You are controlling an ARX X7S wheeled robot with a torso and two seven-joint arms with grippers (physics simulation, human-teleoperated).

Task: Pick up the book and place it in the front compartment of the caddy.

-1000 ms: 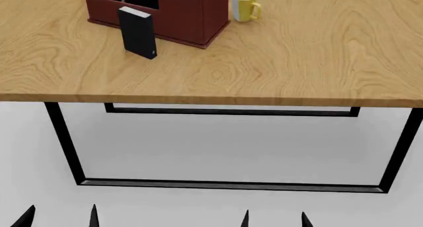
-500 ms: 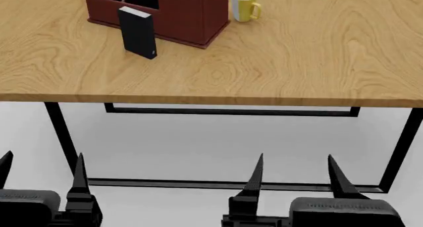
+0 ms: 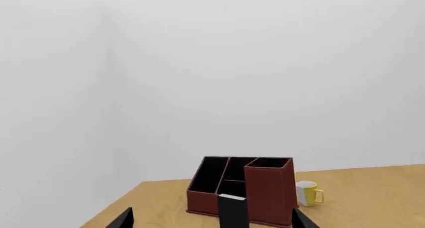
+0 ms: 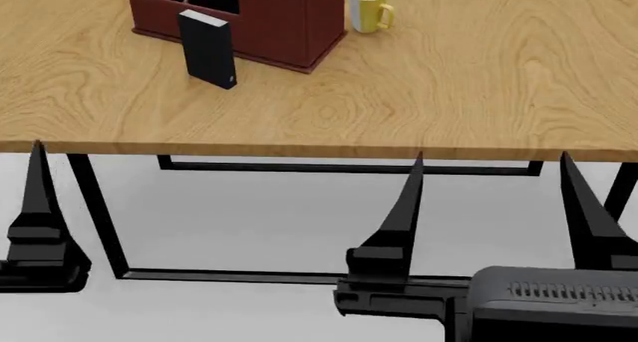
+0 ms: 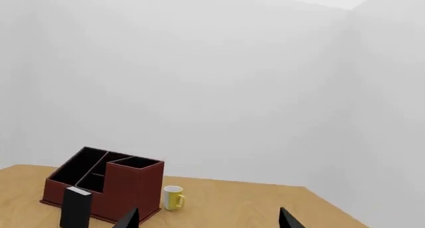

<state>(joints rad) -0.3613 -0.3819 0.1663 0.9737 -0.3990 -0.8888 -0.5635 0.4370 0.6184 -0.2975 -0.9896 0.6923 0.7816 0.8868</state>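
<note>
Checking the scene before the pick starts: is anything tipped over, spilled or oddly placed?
Nothing stands out. The book stands upright on the table just in front of the caddy; the mug sits upright beside it.

Blk book (image 4: 208, 49), red-brn caddy (image 4: 289, 21), yel/wht mug (image 4: 370, 9).

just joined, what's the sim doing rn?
Nothing is grasped yet. The black book stands upright on the wooden table, just in front of the reddish-brown caddy, with a white-and-yellow mug beside the caddy. Both arms are raised near the table's front edge, short of the objects. The right hand is open and empty. Only one finger of the left hand shows in the head view; its wrist view shows both tips apart, so open too.
</note>
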